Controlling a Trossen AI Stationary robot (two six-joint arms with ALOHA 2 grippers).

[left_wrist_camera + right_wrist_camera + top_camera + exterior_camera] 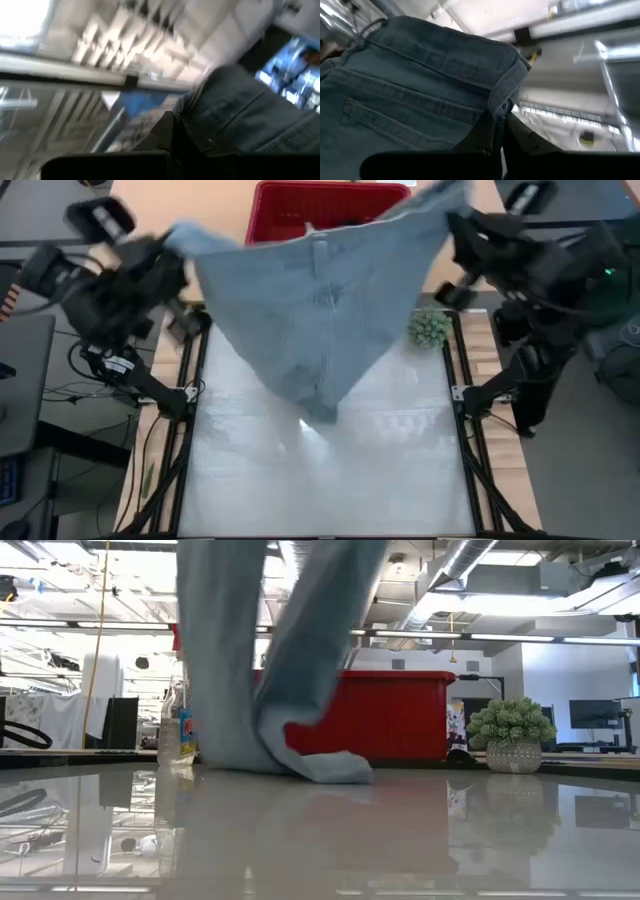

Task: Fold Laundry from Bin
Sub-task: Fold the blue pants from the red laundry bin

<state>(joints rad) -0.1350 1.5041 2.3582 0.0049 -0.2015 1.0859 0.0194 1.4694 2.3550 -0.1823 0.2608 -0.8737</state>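
I have both grippers, left (178, 242) and right (452, 218), clamped on the jeans (320, 310) waistband, held aloft; next I'd lower them flat onto the table (330, 470).

Jeans (320, 310) hide part of the bin (285, 215).
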